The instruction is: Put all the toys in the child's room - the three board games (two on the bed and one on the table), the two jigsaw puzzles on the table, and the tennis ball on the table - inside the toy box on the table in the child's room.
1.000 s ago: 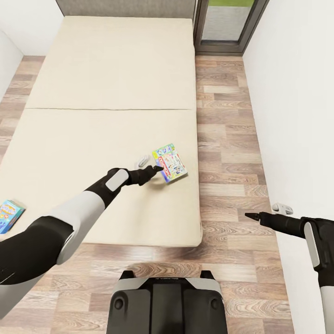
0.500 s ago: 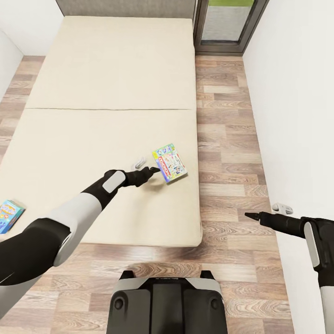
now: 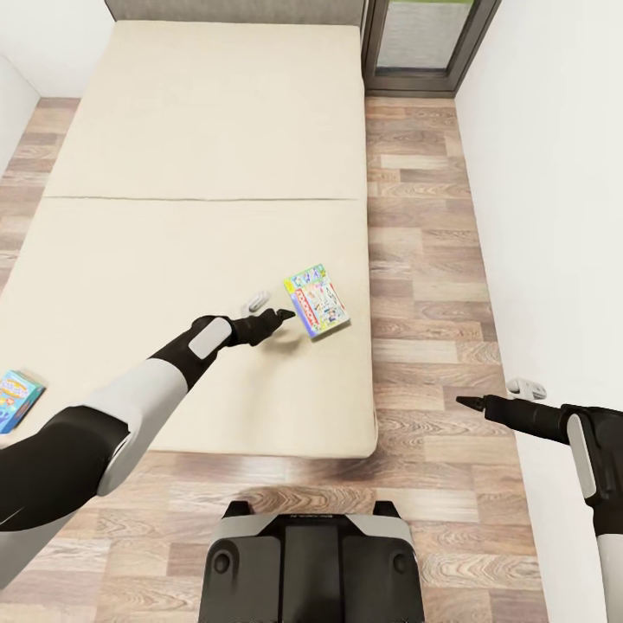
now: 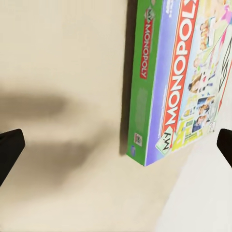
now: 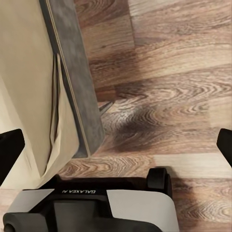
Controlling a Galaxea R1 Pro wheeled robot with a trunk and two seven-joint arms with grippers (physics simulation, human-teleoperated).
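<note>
A Monopoly board game (image 3: 317,301) lies flat on the cream bed (image 3: 199,130), close to its right edge. My left gripper (image 3: 284,315) hovers just left of the box, apart from it. In the left wrist view the box (image 4: 179,82) lies ahead, and the gripper (image 4: 116,145) is open with its fingertips (image 4: 9,150) spread wide. A second board game (image 3: 17,400), blue, sits on the bed at the head view's far left. My right gripper (image 3: 467,402) is open over the wooden floor, right of the bed, holding nothing.
A white wall (image 3: 554,216) runs close along the right. A glass door (image 3: 424,43) stands beyond the strip of wooden floor (image 3: 424,260). In the right wrist view the bed's corner (image 5: 72,96) and my base (image 5: 92,208) appear. My base (image 3: 311,562) faces the bed's foot.
My left gripper has drawn back slightly to the left, away from the Monopoly box. The head view has shifted a little. The right arm has stayed still.
</note>
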